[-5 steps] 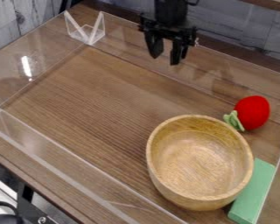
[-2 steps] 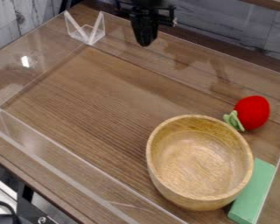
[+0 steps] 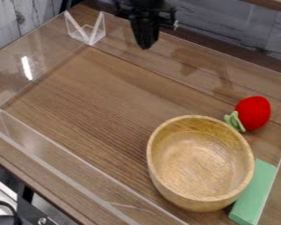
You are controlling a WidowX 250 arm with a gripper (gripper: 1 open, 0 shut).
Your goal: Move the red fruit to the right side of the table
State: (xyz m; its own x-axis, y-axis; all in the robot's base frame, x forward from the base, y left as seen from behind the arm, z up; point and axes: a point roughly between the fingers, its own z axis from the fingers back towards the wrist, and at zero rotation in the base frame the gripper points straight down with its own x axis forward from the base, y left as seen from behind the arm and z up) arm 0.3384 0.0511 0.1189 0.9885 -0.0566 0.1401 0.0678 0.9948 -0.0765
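Observation:
The red fruit (image 3: pixel 253 112), small and round with a green leafy tip, rests on the brown wood-grain table (image 3: pixel 108 97) near its right edge, just behind the wooden bowl. My gripper (image 3: pixel 144 41) hangs over the far middle of the table, well to the left of the fruit and far from it. Its black fingers are pressed together, shut with nothing between them.
A round light wooden bowl (image 3: pixel 202 163) stands at the front right. A flat pale-green block (image 3: pixel 256 193) lies along its right side. Low clear acrylic walls (image 3: pixel 38 61) edge the table, with a clear bracket (image 3: pixel 84 28) at the far left corner.
The gripper has closed from open to shut and shifted left along the far edge of the table. The fruit, bowl and block have not moved.

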